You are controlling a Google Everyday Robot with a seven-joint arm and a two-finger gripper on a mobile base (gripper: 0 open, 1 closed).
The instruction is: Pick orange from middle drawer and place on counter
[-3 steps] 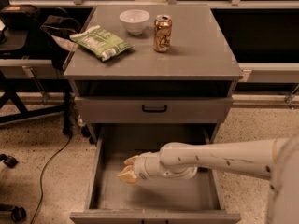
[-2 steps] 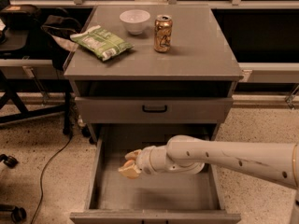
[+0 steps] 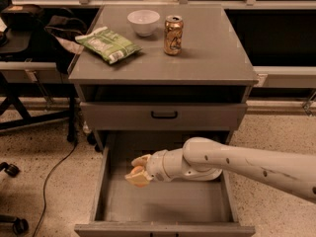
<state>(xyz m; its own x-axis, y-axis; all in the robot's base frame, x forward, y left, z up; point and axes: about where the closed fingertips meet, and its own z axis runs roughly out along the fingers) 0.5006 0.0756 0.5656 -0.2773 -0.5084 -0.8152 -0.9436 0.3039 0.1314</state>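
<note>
Orange (image 3: 132, 172) shows only as a small warm patch inside the gripper (image 3: 137, 171), low in the open middle drawer (image 3: 101, 181), toward its left wall and under the counter's front edge. The jaws look closed on the orange, one finger above it and one below, though little of the fruit is visible, so the hold should be treated as unproven.

The step in hand looks like the lift-out. The gripper should rise slowly and come toward the drawer's front rim before going up. The closed upper drawer front (image 3: 163, 115) and the counter's front lip both overhang the back of the drawer, and could knock a smooth round fruit loose.

On the counter (image 3: 217, 58), the white bowl (image 3: 143, 22) and can (image 3: 173, 34) stand around the middle, and a green bag (image 3: 108, 44) lies by the left edge. The front right corner is the better spot. The orange should be set down gently there, away from the edge, since it may roll.
</note>
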